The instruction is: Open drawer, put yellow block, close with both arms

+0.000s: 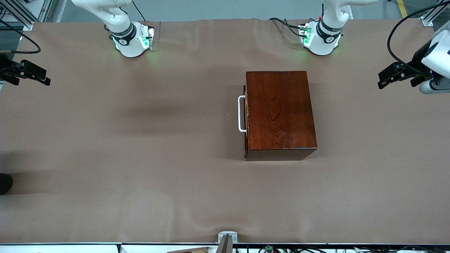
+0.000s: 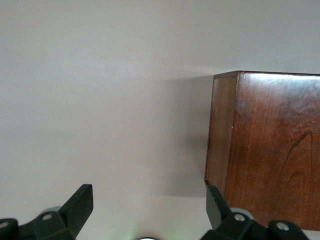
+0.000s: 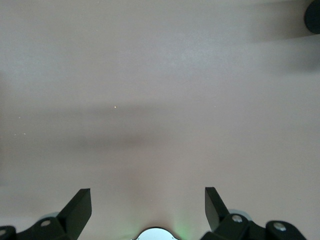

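The dark mahogany box point(image 1: 279, 112) stands on the table, toward the left arm's end. Its drawer is shut, the front flush with the box, and the white bar handle point(image 1: 241, 114) faces the right arm's end of the table. The yellow block is not in view. My left gripper point(image 1: 381, 80) is open and empty, held up at the left arm's end of the table. The left wrist view shows its open gripper point(image 2: 150, 200) beside a corner of the box point(image 2: 270, 150). My right gripper point(image 1: 46, 78) is open and empty at the right arm's end, over bare cloth point(image 3: 148, 200).
A brown cloth point(image 1: 140, 158) covers the whole table. A black round object point(image 1: 4, 182) sits at the table's edge at the right arm's end, nearer the front camera; it also shows in the right wrist view point(image 3: 313, 15). The arm bases point(image 1: 133, 38) point(image 1: 321, 38) stand farthest from the front camera.
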